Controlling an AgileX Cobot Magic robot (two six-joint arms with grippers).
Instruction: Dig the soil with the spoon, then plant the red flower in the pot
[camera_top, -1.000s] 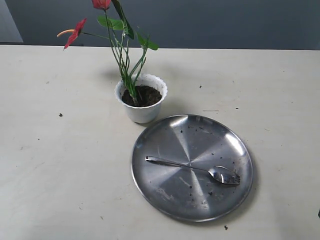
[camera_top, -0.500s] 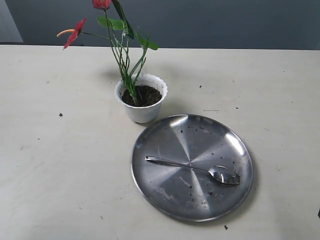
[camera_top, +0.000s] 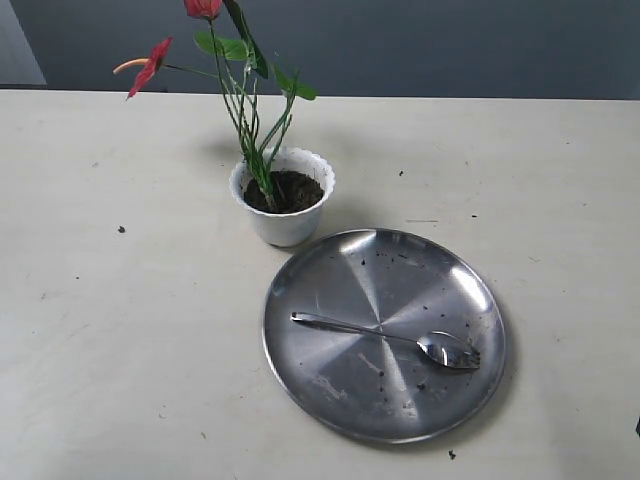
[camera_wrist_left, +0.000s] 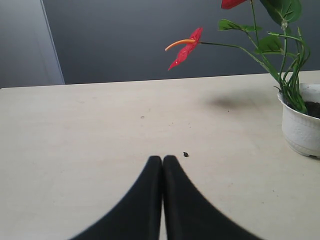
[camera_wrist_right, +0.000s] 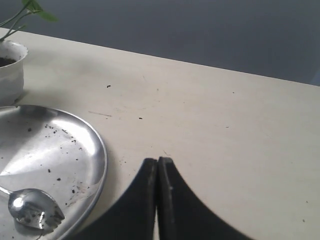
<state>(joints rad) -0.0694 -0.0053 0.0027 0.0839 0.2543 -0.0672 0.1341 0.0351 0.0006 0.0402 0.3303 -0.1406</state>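
Both grippers closed and empty, flower standing in its pot.
The left gripper (camera_wrist_left: 162, 159) and the right gripper (camera_wrist_right: 157, 161) each had their fingers pressed together on nothing, above the pale table (camera_top: 120, 350). In front, the spoon (camera_top: 385, 338) lay across the steel plate (camera_top: 330, 390), its crumb-flecked bowl towards the right. Just beyond the plate's far rim stood the pot (camera_top: 288, 228), filled with the soil (camera_top: 295, 190). The red flower (camera_top: 150, 62) rose upright from it.
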